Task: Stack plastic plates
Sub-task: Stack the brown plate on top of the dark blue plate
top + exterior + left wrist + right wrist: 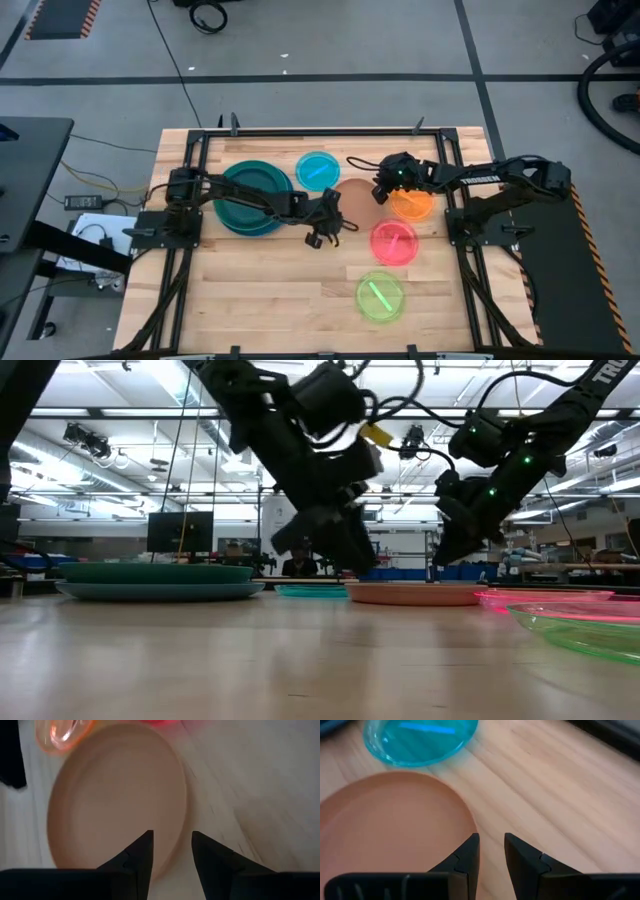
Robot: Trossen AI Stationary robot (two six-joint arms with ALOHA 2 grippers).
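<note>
Brown plate flat on table centre, between both grippers. Left gripper slightly open, straddling plate's rim. Right gripper slightly open at opposite rim. Cyan plate just beyond; orange plate, pink plate nearby.

Lighting is even and bright from overhead; rows of ceiling lights show in the low view, leaving both arms as dark silhouettes. Bright sticks sit on the cyan plate and lime plate. Table shadows are soft and short. The left wrist view is blurred throughout; the brown plate lacks sharp edges. The near tabletop is out of focus.
</note>
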